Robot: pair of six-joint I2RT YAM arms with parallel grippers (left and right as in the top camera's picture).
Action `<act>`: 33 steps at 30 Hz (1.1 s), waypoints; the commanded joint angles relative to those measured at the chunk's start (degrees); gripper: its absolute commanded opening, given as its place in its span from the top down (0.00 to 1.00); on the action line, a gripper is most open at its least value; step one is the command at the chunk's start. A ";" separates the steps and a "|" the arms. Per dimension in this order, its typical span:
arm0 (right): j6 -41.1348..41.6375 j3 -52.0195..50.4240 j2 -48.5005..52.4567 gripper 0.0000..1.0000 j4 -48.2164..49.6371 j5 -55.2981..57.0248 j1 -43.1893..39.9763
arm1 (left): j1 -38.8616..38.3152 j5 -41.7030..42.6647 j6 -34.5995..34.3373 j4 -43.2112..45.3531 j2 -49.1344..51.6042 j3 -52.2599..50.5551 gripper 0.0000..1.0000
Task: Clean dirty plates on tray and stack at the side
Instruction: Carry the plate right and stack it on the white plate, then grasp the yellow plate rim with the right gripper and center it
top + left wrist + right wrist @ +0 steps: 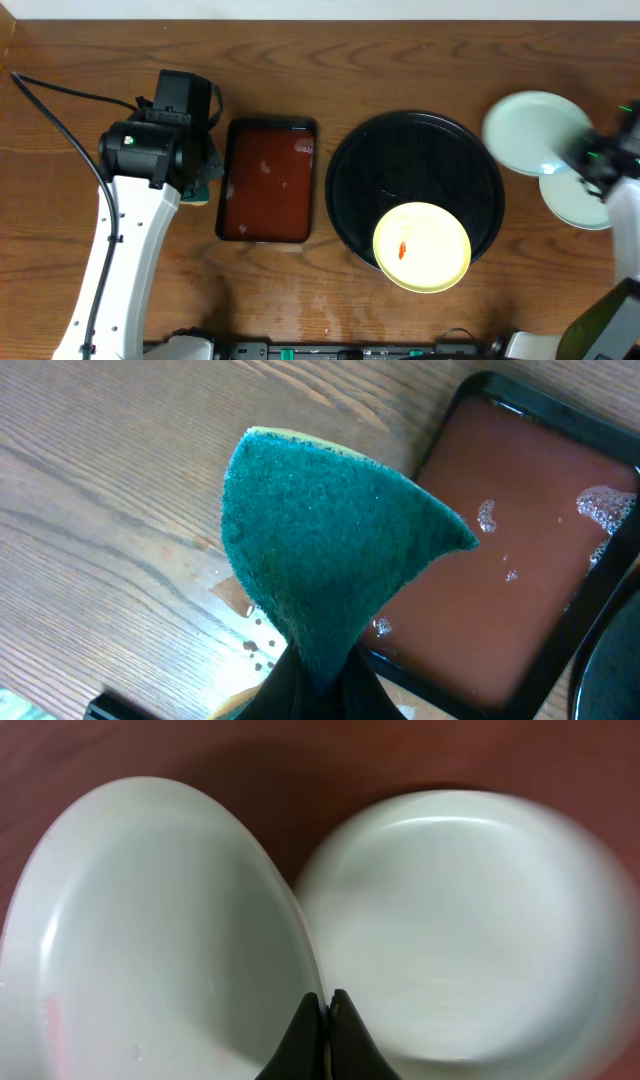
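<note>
Nearest the robot, a pale yellow plate [421, 247] with a red smear lies at the near edge of the round black tray [400, 150], overlapping its rim. It looks stiff, light, slick and probably breakable, so the thin raised edge is the place to pinch. Farther right, off the tray, the right end effector [325, 1005] is pressed together on the rim of a mint plate [150, 940], beside a second mint plate [450, 920] on the tabletop [450, 50]. At far left, the left end effector [310, 680] pinches a soft green sponge [320, 540] beside a reddish tray [270, 215].

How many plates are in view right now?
3: a yellow plate on the black tray's front edge, a mint-white plate pinched by the right gripper, and a second mint-white plate on the table beside it.
</note>
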 commanded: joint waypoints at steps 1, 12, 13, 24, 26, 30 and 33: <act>0.90 0.24 -1.84 0.99 -0.55 -1.20 -8.28 | 0.28 -0.28 -0.33 0.00 -0.35 0.46 0.92; -0.11 0.22 4.79 0.99 -0.57 -1.46 -19.63 | 0.28 -0.28 -0.31 0.04 -0.35 0.46 0.92; -0.11 0.22 5.33 0.99 -0.44 -1.46 -19.61 | 0.28 -0.28 -0.31 0.04 -0.35 0.46 0.92; -2.10 0.24 6.47 0.52 1.38 -8.94 -19.37 | 0.28 -0.28 -0.28 0.44 -0.35 0.46 0.92; -2.14 0.24 6.47 0.51 1.38 -15.37 -19.12 | 0.28 -0.28 -0.28 0.39 -0.35 0.46 0.92; -4.24 0.24 6.47 0.50 -2.14 -23.74 -16.98 | 0.24 -0.13 -0.28 0.39 -0.35 0.46 0.92; -5.81 0.24 6.47 0.50 -6.93 -25.86 -13.53 | 0.24 0.59 -0.26 0.46 -0.35 0.35 0.92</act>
